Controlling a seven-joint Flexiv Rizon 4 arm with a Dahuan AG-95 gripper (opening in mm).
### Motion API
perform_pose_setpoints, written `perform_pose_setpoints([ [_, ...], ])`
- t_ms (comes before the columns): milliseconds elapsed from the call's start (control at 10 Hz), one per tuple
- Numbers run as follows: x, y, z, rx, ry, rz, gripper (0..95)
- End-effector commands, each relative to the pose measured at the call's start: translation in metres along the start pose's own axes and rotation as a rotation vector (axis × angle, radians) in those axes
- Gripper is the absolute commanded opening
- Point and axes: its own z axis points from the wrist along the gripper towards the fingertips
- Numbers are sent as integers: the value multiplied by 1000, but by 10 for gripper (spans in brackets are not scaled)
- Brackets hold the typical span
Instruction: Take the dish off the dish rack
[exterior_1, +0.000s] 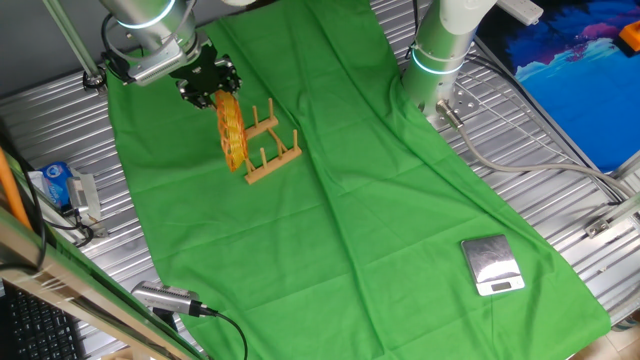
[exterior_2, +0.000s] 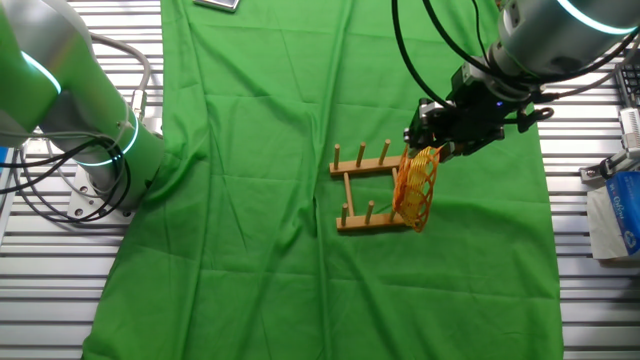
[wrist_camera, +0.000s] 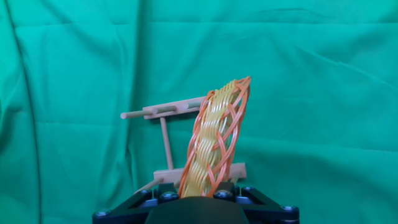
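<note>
The dish (exterior_1: 233, 132) is a yellow woven wicker plate with orange-red streaks, held on edge and tilted. My gripper (exterior_1: 214, 87) is shut on its upper rim. The dish (exterior_2: 417, 187) hangs at the end of the small wooden dish rack (exterior_2: 362, 190), whose upright pegs stand on the green cloth; whether its lower edge still touches the rack I cannot tell. In the hand view the dish (wrist_camera: 214, 143) rises from between the jaws, with the dish rack (wrist_camera: 163, 127) behind it. The gripper (exterior_2: 452, 128) is black and sits above the dish.
A square silver scale (exterior_1: 492, 265) lies on the green cloth (exterior_1: 350, 220) at the near right. A second arm's base (exterior_1: 437, 55) stands at the cloth's far edge. A blue-white carton (exterior_1: 55, 185) sits on the metal table left of the cloth.
</note>
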Motion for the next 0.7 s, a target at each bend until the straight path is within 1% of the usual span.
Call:
perform_pose_setpoints([
  [100, -1, -2, 1, 2, -1, -4, 380],
  [300, -4, -4, 2, 2, -7, -5, 380],
  [500, -5, -5, 3, 3, -5, -7, 380],
  [600, -5, -6, 3, 3, -5, -7, 190],
  [700, -5, -6, 3, 4, -6, -6, 190],
])
